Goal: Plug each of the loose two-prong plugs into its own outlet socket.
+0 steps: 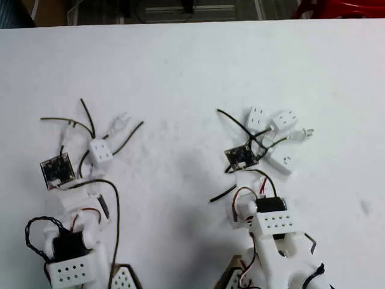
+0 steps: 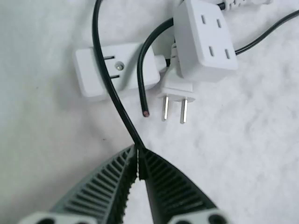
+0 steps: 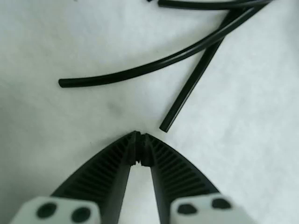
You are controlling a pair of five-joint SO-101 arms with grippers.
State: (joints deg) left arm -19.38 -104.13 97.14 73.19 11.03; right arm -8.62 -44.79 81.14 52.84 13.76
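Left gripper (image 2: 138, 151) is clamped on a black cable (image 2: 108, 74), pinched right at the fingertips. The cable runs away from the jaws and crosses a flat socket (image 2: 96, 70) lying on the white table (image 2: 243, 140). Just beside that socket a white plug (image 2: 176, 88) lies loose, with its two bare prongs pointing back toward the gripper and in no slot. The plug's rear touches a block socket (image 2: 203, 39) whose four slots face up. A second cable (image 2: 142, 60) curves over the flat socket and ends in a cut tip just beside the prongs.

Right gripper (image 3: 140, 140) has its fingers pressed together with nothing between them. A straight cable (image 3: 191, 88) ends just off the fingertips, and a curved cable (image 3: 154, 65) lies a little farther out.

From above, the left arm (image 1: 69, 256) and right arm (image 1: 274, 226) sit at the table's near edge. Ahead of the right arm are a group of sockets (image 1: 257, 117) and a loose right plug (image 1: 301, 133). Ahead of the left arm lies a far plug (image 1: 120, 125), unplugged.
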